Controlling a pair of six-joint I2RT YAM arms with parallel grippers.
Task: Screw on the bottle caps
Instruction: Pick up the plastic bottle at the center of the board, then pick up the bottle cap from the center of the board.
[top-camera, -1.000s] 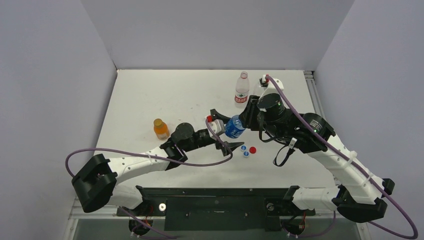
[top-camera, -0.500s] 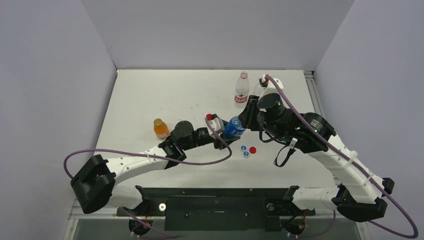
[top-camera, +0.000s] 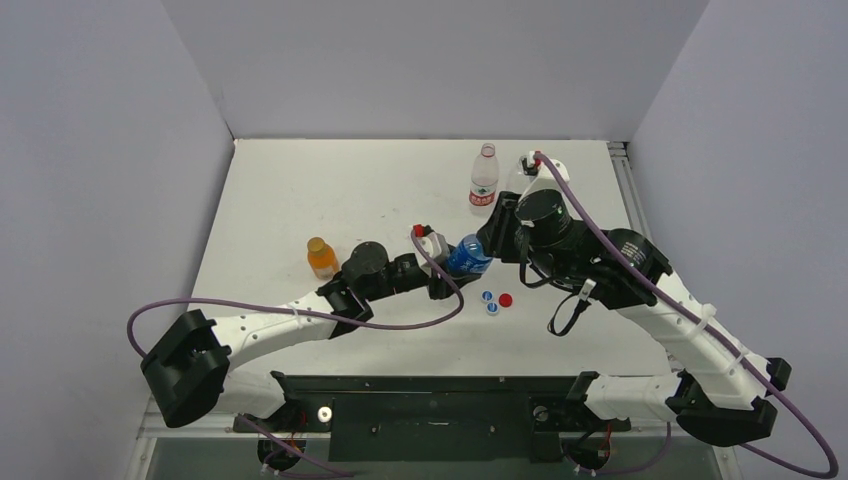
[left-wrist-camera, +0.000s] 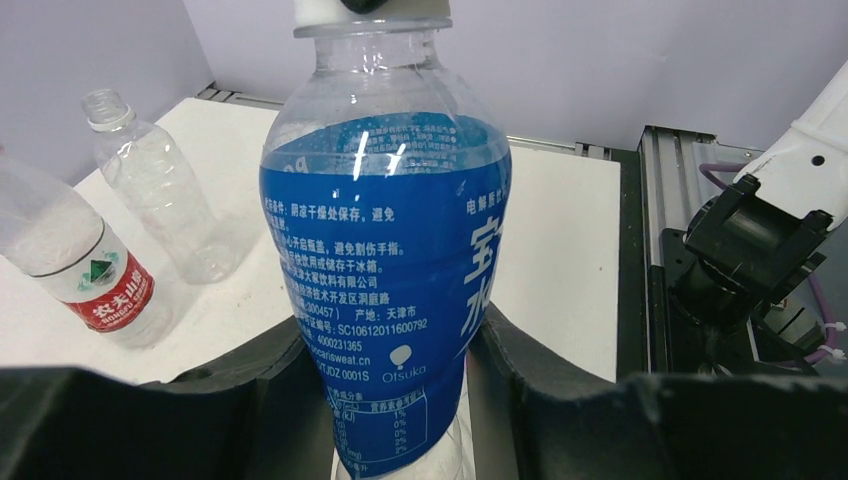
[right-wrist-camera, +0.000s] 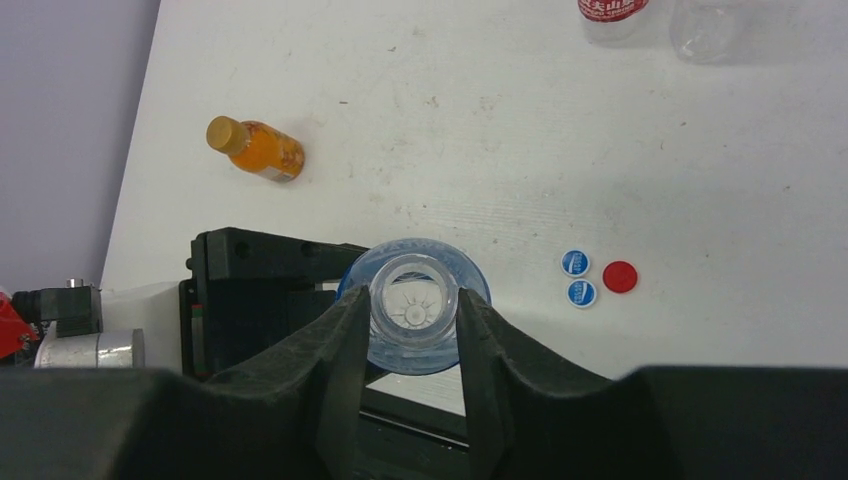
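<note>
Three loose bottle caps lie close together on the table (top-camera: 300, 190), right of its middle and toward the near edge: two blue-and-white caps (right-wrist-camera: 575, 263) (right-wrist-camera: 581, 293) just beside each other, and a red cap (right-wrist-camera: 620, 276) just to their right. None of the three is touched by a gripper. The fourth, an orange-gold cap (right-wrist-camera: 222, 132), sits on a small orange bottle (top-camera: 321, 259) that stands apart, left of the table's middle.

Just beside the loose caps, on the side toward the table's middle, a blue-labelled bottle (left-wrist-camera: 385, 270) is held upright by both arms. The left gripper (left-wrist-camera: 395, 400) is closed on the lower part of the bottle's body, one finger pressed against each side of the label. The right gripper (right-wrist-camera: 413, 305) comes down from above and is closed around the neck, its fingers touching it on both sides. The mouth carries no cap.

Near the far edge, right of the middle, a red-labelled bottle (left-wrist-camera: 90, 280) stands without a cap. Just beside it is a clear, unlabelled bottle (left-wrist-camera: 150, 200), its threaded mouth open.
</note>
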